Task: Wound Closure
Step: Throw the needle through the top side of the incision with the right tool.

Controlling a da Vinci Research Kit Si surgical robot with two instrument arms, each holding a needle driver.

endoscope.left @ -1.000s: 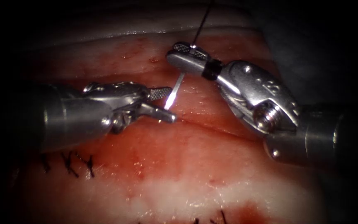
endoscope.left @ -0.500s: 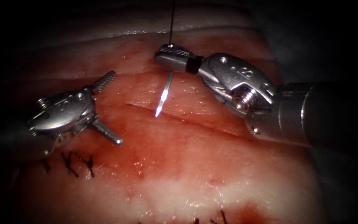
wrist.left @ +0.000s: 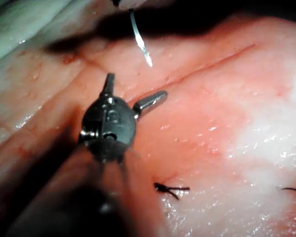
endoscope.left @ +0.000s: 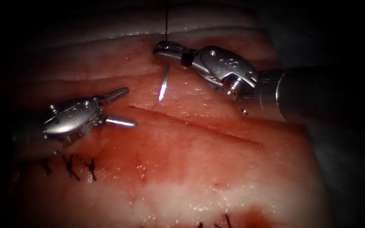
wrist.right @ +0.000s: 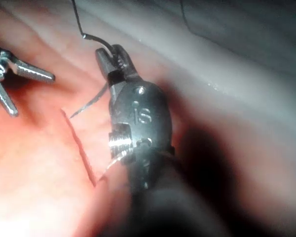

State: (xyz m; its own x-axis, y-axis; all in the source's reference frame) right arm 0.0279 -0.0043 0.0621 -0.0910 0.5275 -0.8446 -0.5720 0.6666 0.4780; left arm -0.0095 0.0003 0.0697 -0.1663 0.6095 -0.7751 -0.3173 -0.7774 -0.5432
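Observation:
My right tool (endoscope.left: 165, 47) is shut on the curved needle (endoscope.left: 164, 82) near its thread end. The needle hangs free above the tissue on the far side of the cut (endoscope.left: 199, 124), its tip clear of the surface. Dark thread (endoscope.left: 166, 21) runs up from the jaws. My left tool (endoscope.left: 131, 107) stands open with nothing in it, at the cut's left end. The left wrist view has the left tool (wrist.left: 136, 85) with its jaws apart below the needle (wrist.left: 139, 42). The right wrist view has the right tool (wrist.right: 111, 54) holding the needle (wrist.right: 89, 104).
Finished dark stitches (endoscope.left: 70, 165) lie at the lower left, and more thread ends (endoscope.left: 227, 220) at the bottom edge. Red fluid wets the tissue around the cut. A cut thread end (wrist.left: 170, 188) lies near the left shaft.
The left tool has drawn back to the left, away from the needle tip, and its jaws have opened wider. The right tool has carried the needle up and to the left.

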